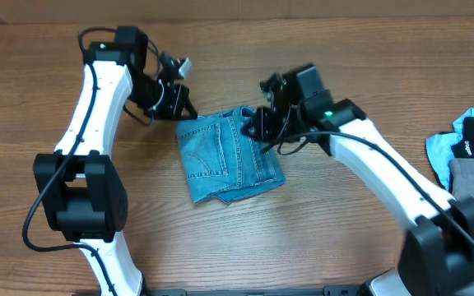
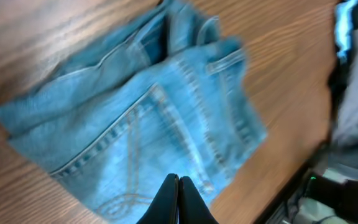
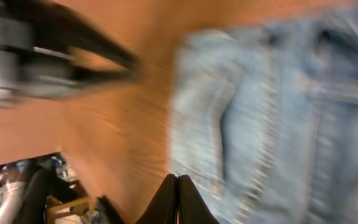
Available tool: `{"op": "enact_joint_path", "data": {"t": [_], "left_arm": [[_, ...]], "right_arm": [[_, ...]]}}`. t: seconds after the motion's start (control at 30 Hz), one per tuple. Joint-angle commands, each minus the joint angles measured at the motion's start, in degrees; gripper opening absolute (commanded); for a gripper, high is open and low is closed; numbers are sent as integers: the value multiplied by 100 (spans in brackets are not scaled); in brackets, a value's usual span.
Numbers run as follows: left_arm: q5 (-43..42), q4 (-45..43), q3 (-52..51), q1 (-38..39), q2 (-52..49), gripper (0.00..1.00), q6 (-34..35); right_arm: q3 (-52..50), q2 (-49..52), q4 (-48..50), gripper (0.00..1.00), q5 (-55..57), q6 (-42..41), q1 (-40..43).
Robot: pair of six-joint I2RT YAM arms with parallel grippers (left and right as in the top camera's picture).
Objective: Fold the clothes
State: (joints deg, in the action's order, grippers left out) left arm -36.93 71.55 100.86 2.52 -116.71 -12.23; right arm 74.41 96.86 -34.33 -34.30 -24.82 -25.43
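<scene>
Since the light-blue denim jeans (image 1: 229, 156) lie folded at the centre of the wooden tabletop (image 1: 303, 238), we judge folding nearly done. The left jaws sit at ten o'clock, the right jaws at two, both pinched shut and empty. Next, we should lower to the jeans.

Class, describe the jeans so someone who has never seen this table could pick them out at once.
Start at the wooden table and go to its middle: the jeans lie there, folded into a bundle. They are the only light-blue denim with stitched pockets; the other clothes sit piled at the right edge.
</scene>
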Motion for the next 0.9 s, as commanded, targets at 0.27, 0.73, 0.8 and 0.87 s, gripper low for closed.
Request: {"op": "enact_joint_path", "data": {"t": [0.27,0.73,0.8,0.87], "left_arm": [[282,-1366,-1766,39,-68,4,-81],[286,-2197,-2463,98,-68,4,111],[286,-2208,-2463,96,-68,4,111],[286,-2225,-2463,96,-68,5,109]], "right_arm": [[55,1034,708,4,-28,-551,-780],[57,2124,-487,4,1993,-1722,-138],[57,2124,-754,4,1934,-1725,61],[57,2118,-918,4,1777,-1668,214]]}}
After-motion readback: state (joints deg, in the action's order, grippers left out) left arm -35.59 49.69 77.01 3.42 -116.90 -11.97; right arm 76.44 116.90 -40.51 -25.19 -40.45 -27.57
